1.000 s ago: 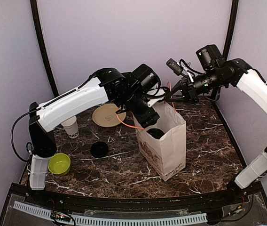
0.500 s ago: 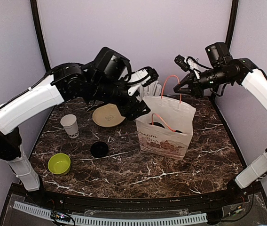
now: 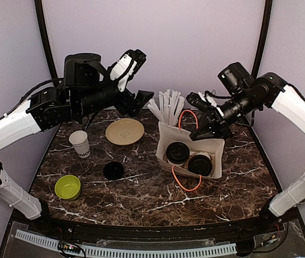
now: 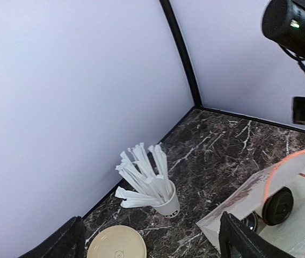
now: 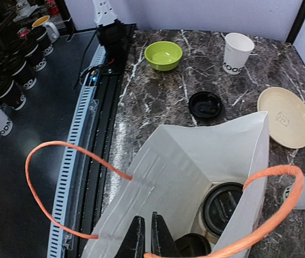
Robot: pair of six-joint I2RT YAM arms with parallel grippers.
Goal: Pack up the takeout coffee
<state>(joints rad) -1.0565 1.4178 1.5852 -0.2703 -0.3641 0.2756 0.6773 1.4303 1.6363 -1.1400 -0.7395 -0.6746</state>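
1. Now, from above: the paper bag [image 3: 164, 141], standing tall a second ago, leans open toward the camera. Two takeout coffees [image 3: 178, 153] sit inside, and the left arm [image 3: 61, 105] has lifted clear, so packing looks nearly done.
2. Left wrist: the left end effector [image 4: 152, 239] gapes wide, empty.
3. Right wrist: the right end effector [image 5: 148, 236] pinches the bag's handle. The cups' long axes run along its depth, lids toward its mouth.

Left end effector [image 3: 140, 100] high and agape, right end effector [image 3: 200, 133] lower and closed.
Left fingers [image 4: 238, 244] stand wide apart; right fingers [image 5: 137, 239] press together, pointing down from a bent wrist.
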